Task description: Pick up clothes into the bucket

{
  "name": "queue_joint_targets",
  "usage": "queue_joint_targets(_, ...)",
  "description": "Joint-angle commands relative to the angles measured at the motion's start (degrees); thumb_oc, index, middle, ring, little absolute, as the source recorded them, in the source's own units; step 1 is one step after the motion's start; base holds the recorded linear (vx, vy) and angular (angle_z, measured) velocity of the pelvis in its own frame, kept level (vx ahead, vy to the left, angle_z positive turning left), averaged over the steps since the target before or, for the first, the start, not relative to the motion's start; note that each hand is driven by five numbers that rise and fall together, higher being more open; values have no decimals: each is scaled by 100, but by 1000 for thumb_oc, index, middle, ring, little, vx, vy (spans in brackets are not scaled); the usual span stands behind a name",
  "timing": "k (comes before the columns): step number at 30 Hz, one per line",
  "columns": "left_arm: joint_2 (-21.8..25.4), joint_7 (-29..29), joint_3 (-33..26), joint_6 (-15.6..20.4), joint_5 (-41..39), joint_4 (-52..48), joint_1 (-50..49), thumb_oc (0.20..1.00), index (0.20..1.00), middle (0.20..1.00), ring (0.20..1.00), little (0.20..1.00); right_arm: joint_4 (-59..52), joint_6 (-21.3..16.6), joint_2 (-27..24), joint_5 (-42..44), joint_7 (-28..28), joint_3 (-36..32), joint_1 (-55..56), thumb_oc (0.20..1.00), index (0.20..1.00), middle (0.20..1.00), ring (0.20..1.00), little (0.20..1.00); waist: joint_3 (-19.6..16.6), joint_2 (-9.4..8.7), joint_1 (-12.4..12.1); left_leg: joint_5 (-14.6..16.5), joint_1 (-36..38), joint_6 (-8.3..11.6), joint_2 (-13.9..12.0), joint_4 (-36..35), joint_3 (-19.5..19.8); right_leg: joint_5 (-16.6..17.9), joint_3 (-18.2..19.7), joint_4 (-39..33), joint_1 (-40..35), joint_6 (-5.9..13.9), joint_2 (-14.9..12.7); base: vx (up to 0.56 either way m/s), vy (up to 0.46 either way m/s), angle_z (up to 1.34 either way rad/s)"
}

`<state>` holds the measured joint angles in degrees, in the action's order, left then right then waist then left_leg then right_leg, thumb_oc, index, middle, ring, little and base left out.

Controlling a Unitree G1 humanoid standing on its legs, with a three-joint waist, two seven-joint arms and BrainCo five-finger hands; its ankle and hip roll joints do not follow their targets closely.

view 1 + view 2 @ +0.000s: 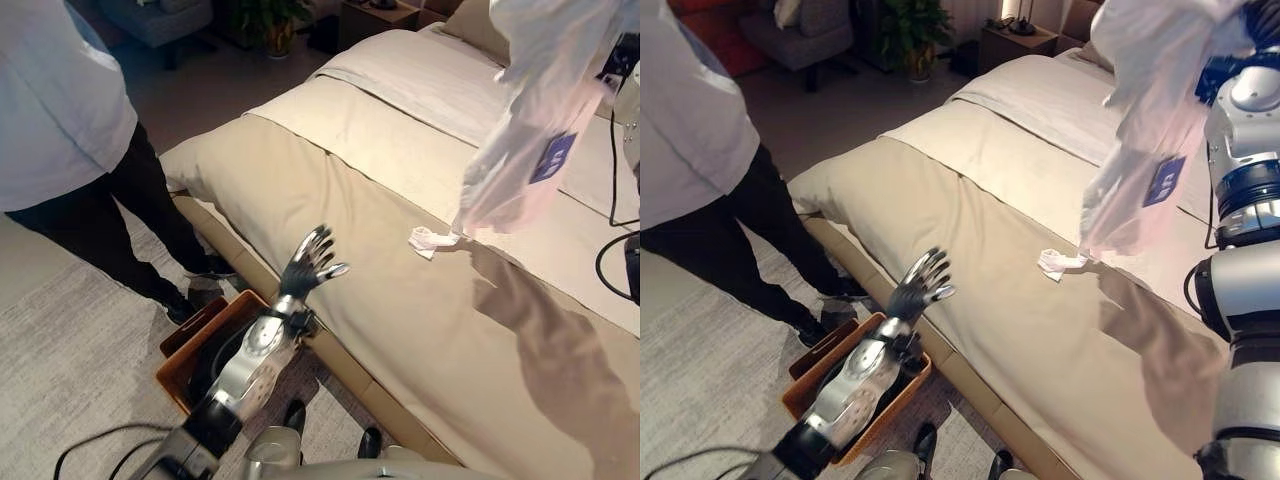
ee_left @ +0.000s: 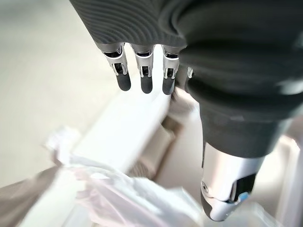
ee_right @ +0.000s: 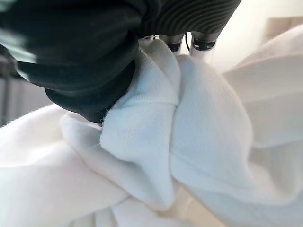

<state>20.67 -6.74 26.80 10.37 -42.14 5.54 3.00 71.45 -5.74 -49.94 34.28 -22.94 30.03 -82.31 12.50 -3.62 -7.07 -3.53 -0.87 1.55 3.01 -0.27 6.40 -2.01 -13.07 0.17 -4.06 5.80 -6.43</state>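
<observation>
Hanging from right robot hand (image 3: 142,71): white garment (image 1: 530,130), limp, bunched, blue patch.

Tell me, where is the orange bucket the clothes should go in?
The orange bucket sits on the floor at the foot of the bed, below the robot's raised left hand and beside a person's shoes, at the eye views' lower left.

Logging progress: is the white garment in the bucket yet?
No. The white garment hangs above the bed, bunched in the right hand.
</observation>
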Motion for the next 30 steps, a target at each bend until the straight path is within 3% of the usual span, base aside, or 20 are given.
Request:
queue_joint_targets(1,256,294,-665,209,-124,-920,-245,1000,1000,1000,1000,1000,-136,52,-435,-589,367,737,-877,200,200,200,200,200,-114,-219,-29,602,-182,137,1,596,-121,224,164,370,460,162,-268,0,0,0)
queue_joint_targets(9,298,243,-1439,237,-23,-1065,-771,1000,1000,1000,1000,1000,566,553,-426,-1848,654,938,-636,200,200,200,200,200,-30,-153,-48,519,-225,126,6,501,-54,215,124,391,532,139,-268,0,0,0)
queue_joint_targets(10,271,206,-1523,253,6,-1093,-825,1000,1000,1000,1000,1000,622,597,-402,-1864,592,825,-546,727,727,727,727,727,-23,-140,-37,520,-220,117,6,496,-58,214,124,399,539,140,-270,0,0,0)
queue_joint_targets(11,180,181,-1611,237,21,-1055,-890,1000,1000,1000,1000,1000,680,587,-389,-1980,643,722,-392,1000,1000,1000,1000,1000,-13,-115,-16,529,-204,110,7,491,-68,214,139,409,548,138,-275,0,0,0)
queue_joint_targets(12,140,176,-1646,233,41,-1036,-923,1000,1000,1000,1000,1000,658,578,-402,-2001,653,635,-277,868,868,868,868,868,-6,-103,-8,531,-200,107,9,486,-69,212,145,412,551,139,-280,0,0,0)
queue_joint_targets(13,130,180,-1690,243,64,-1020,-938,1000,1000,1000,1000,1000,645,576,-449,-2118,728,634,-152,200,200,200,200,200,0,-95,-2,537,-193,103,15,481,-62,208,148,419,553,140,-288,0,0,0)
queue_joint_targets(21,138,191,-1613,312,313,-999,-859,1000,1000,1000,1000,1000,19,325,-592,-2007,533,349,135,200,200,200,200,200,40,-19,109,544,-183,92,23,473,-94,175,239,494,618,141,-306,0,0,-1)
queue_joint_targets(24,137,264,-1518,305,313,-884,-799,1000,1000,1000,1000,1000,-237,227,-659,-1918,898,631,103,200,200,200,200,200,56,-31,179,533,-202,106,18,481,-91,140,290,571,665,124,-308,-7,2,-9)
queue_joint_targets(30,52,255,-1388,307,334,-832,-699,1000,1000,1000,1000,1000,-542,5,-648,-1448,718,573,-85,200,200,200,200,200,82,-41,284,560,-197,94,30,515,-93,112,330,653,702,117,-304,-1,0,-2)
